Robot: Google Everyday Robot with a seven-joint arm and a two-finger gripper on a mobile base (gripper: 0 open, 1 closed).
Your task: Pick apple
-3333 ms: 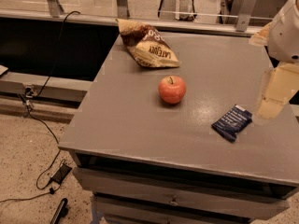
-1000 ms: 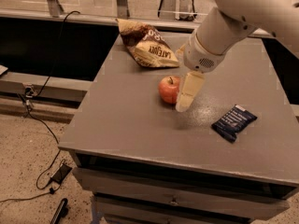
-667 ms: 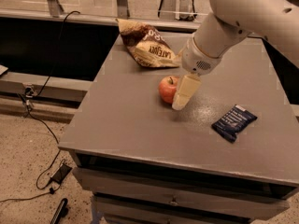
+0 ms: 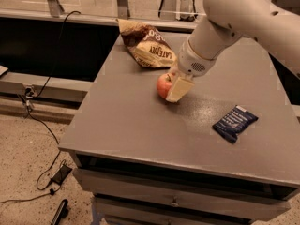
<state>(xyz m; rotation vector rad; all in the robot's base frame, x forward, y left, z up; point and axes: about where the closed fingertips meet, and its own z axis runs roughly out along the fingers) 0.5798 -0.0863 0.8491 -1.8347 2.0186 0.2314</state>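
The apple is small, round and red-orange, and rests on the grey table near its middle. My gripper hangs from the white arm that reaches in from the upper right. It is down at the apple's right side, touching or very close to it, and its cream-coloured end covers the right half of the apple. The apple sits on the table surface.
A brown chip bag lies at the table's back, just behind the apple. A dark blue snack packet lies to the right near the front. Drawers sit under the table top. Cables trail on the floor at left.
The arm has swung in from the right edge over the table and the gripper has come down leftward against the apple. The apple, bag and packet stay put.
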